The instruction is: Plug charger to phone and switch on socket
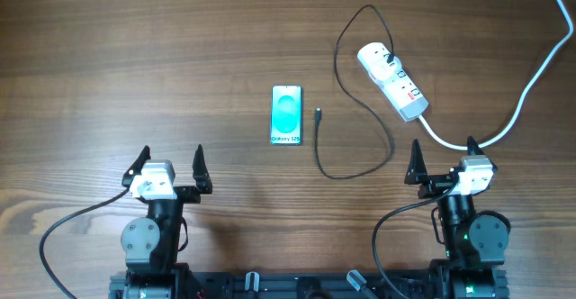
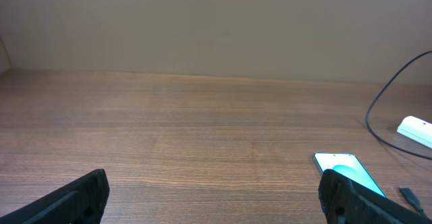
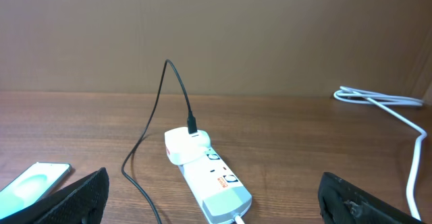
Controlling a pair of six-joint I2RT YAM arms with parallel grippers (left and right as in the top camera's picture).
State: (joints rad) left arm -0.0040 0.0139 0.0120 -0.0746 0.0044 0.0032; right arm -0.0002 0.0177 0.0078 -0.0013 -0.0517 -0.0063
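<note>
The phone [image 1: 286, 114] lies flat mid-table, teal screen up, dark text at its near short edge. It also shows in the left wrist view [image 2: 344, 168] and the right wrist view [image 3: 30, 182]. The charger cable [image 1: 360, 155] loops from a white adapter on the socket [image 1: 392, 81] down to its free plug [image 1: 319, 114], which lies just right of the phone. The socket shows in the right wrist view [image 3: 210, 180] with the cable [image 3: 145, 140]. My left gripper [image 1: 171, 166] is open and empty, near-left of the phone. My right gripper [image 1: 443, 159] is open and empty, near the socket.
The socket's thick white cord [image 1: 531, 83] runs from its near end, past my right gripper, up to the far right corner; it shows in the right wrist view [image 3: 398, 116]. A plain wall stands behind the wooden table [image 1: 135, 65].
</note>
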